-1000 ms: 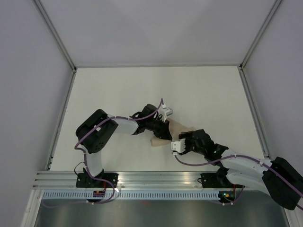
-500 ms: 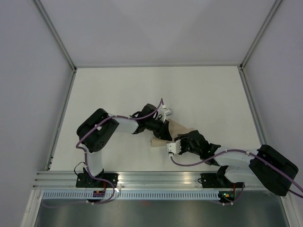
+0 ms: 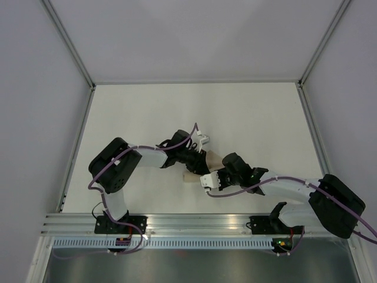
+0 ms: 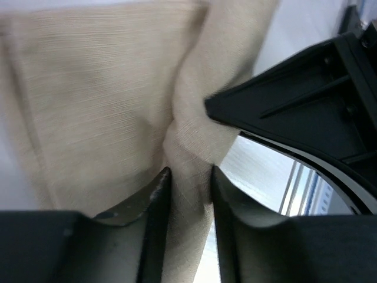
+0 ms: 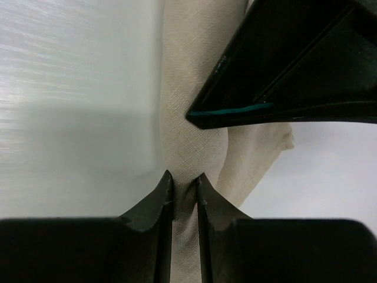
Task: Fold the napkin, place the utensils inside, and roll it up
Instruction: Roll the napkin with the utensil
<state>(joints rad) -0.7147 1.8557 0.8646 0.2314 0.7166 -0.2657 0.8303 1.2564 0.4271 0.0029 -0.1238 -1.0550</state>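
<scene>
The tan napkin (image 3: 215, 160) lies bunched near the table's middle, mostly covered by both arms. In the left wrist view a thick fold of the napkin (image 4: 106, 88) runs between my left gripper's (image 4: 189, 172) jaws, which are opening around it. In the right wrist view my right gripper (image 5: 184, 177) is shut on a narrow ridge of the napkin (image 5: 194, 135). From above, the left gripper (image 3: 202, 164) and right gripper (image 3: 201, 175) meet almost tip to tip over the cloth. No utensils are in sight.
The white table (image 3: 247, 118) is walled by grey panels, with metal rails (image 3: 188, 224) along the near edge. The other arm's black finger (image 4: 306, 100) crowds the left wrist view, and a black finger (image 5: 294, 71) likewise crowds the right wrist view.
My right arm has swung left to the napkin and its jaws have closed on the cloth. The left arm shifted slightly left, now loosening on its fold.
</scene>
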